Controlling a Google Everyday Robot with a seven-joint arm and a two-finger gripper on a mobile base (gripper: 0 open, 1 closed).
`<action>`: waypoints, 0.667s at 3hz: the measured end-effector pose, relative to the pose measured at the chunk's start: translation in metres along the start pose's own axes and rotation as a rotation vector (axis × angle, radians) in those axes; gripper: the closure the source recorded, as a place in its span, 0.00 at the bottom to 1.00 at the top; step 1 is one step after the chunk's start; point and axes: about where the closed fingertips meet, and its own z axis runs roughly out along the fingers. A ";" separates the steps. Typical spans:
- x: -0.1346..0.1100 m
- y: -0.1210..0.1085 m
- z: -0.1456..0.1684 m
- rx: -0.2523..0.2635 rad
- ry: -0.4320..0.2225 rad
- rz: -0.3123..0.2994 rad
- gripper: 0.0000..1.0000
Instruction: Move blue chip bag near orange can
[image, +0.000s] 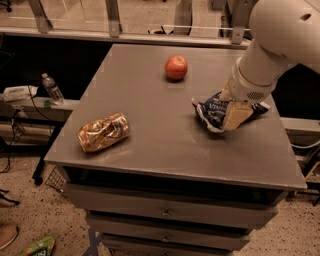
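Note:
The blue chip bag (214, 112) is a dark navy foil bag with white lettering, lying on the right side of the grey table (160, 145). The orange can (103, 132) is dented and shiny orange-gold, lying on its side near the table's front left. My gripper (235, 114) hangs from the white arm at the upper right and sits over the right part of the bag, its tan fingers (236, 115) pointing down onto it. The fingers hide part of the bag.
A red apple (176, 67) sits at the back middle of the table. Drawers (165, 212) run below the tabletop. A water bottle (52, 89) stands on a low shelf to the left. Cables lie on the floor at left.

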 end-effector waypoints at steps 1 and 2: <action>-0.002 -0.003 0.002 -0.002 -0.004 -0.002 0.63; -0.014 -0.011 -0.022 0.046 -0.047 -0.026 0.87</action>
